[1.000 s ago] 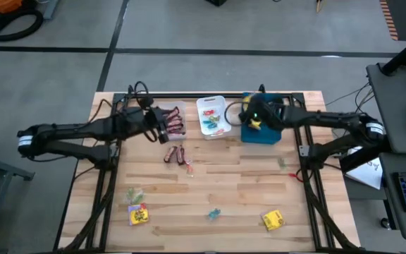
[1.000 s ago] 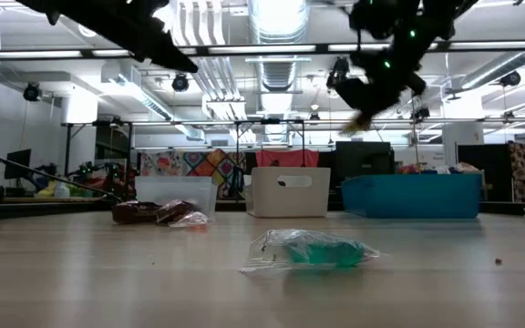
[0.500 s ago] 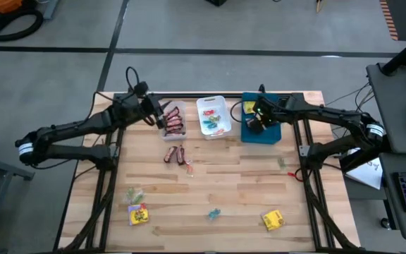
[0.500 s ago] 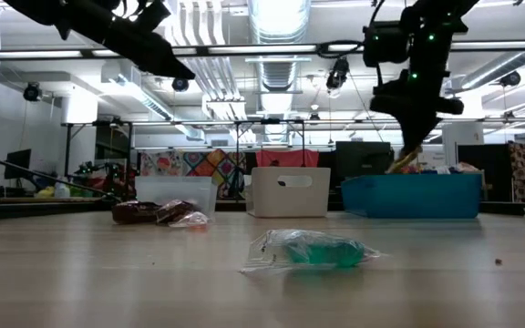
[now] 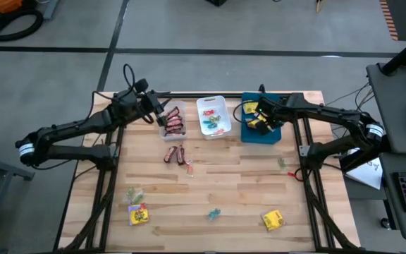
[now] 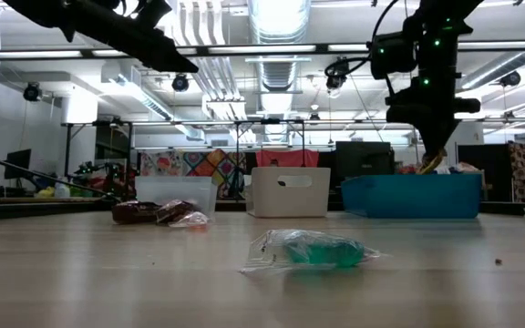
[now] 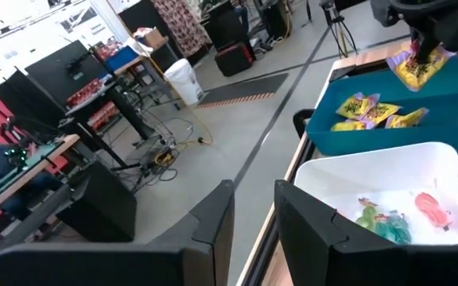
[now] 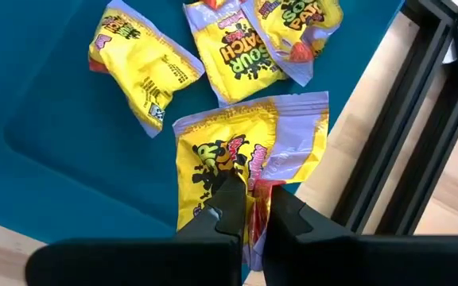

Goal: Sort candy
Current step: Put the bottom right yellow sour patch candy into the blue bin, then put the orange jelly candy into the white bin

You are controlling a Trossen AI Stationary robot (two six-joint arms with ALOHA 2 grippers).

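Note:
My right gripper [image 5: 263, 123] hangs over the blue tray [image 5: 270, 135], shut on a yellow candy packet [image 8: 249, 143]. Other yellow packets [image 8: 137, 59] lie flat on the tray's floor. My left gripper [image 7: 253, 214] is up near the far edge beside the clear tray [image 5: 173, 121], which holds dark red-brown bars. Its fingers are apart with nothing between them. The white tray [image 5: 213, 104] holds small teal and red pieces [image 7: 380, 218]. Loose candy rests on the wooden table: dark bars [image 5: 175, 154], a teal piece [image 6: 322, 251] and yellow packets [image 5: 273, 220]. My right gripper pinches the yellow packet between its two fingers at the printed face near one end [image 8: 230, 171]. The fingers come from above, pointing steeply down. The packet hangs below them over the blue tray near its wall [image 6: 431, 167]. I cannot tell whether it touches the tray's floor.
The three trays stand in a row along the far edge, inside a black frame [image 5: 305, 152]. More loose candy lies toward the near edge: a yellow packet [image 5: 139, 214], a green piece [image 5: 134, 193] and a small green piece [image 5: 282, 162]. Bare wood lies between them.
My right gripper has tipped from slanting to pointing steeply down and has sunk toward the blue tray, carrying the yellow packet down to the tray's rim. My left gripper has swung from above the clear tray toward the table's far edge.

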